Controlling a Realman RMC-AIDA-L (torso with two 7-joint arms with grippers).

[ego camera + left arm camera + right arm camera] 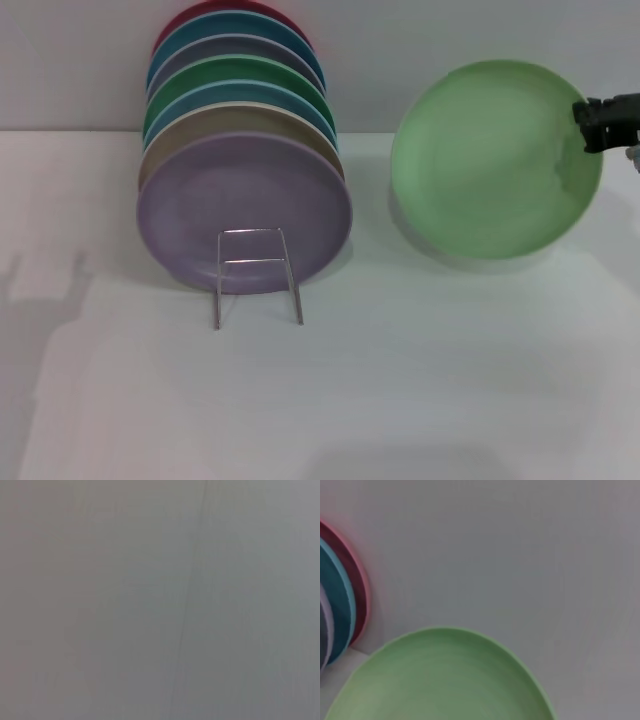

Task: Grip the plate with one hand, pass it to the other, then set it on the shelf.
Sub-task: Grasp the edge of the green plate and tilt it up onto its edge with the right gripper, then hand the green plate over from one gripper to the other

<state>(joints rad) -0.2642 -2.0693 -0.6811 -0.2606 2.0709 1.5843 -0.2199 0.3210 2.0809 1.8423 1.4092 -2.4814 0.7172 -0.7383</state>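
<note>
A pale green plate (495, 160) is held tilted, nearly upright, above the far right part of the white desk (400, 400), its face toward the camera. The right hand (598, 125) reaches in from the right edge of the head view and pinches the plate's right rim, so the first grasp looks done. The plate's lower edge seems to be lifted off or barely touching the desk; it is hard to tell which.

Toward the far left of the desk stands the wire shelf (256, 275), already carrying a row of upright plates, a lavender plate (245, 210) at the front. The green plate is well apart from it.

The left hand is not in view; its wrist camera shows only a blank grey surface. Judging from this, the handover and the placing on the shelf are both left to do.
</note>
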